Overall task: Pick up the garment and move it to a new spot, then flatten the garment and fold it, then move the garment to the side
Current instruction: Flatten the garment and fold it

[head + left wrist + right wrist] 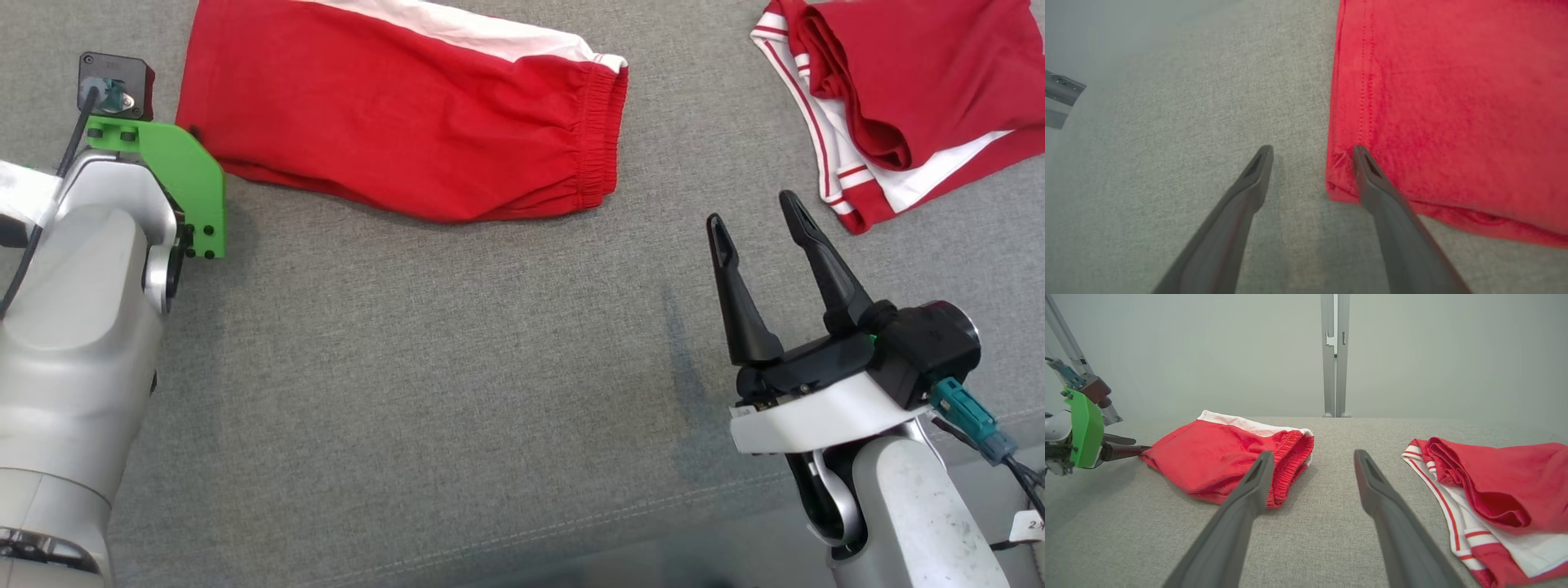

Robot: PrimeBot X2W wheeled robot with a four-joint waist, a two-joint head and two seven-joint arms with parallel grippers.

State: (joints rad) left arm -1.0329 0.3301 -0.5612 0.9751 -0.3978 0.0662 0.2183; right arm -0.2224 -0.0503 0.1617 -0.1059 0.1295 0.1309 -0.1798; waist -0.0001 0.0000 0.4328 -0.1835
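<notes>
The garment (392,106), a pair of red shorts with a white band and an elastic waist, lies folded flat on the grey cloth surface (457,351) at the top middle of the head view. My left gripper (1310,153) stands open at its lower left corner. One fingertip (1361,157) is over the hem of the garment (1453,114) and the other is over bare grey cloth. It holds nothing. My right gripper (753,209) is open and empty, well to the right of the garment and apart from it.
A second red garment with white stripes (906,90) lies bunched at the far right, just beyond the right gripper. A metal post (1334,355) rises at the table's far edge before a pale wall. A seam (490,531) runs across the near surface.
</notes>
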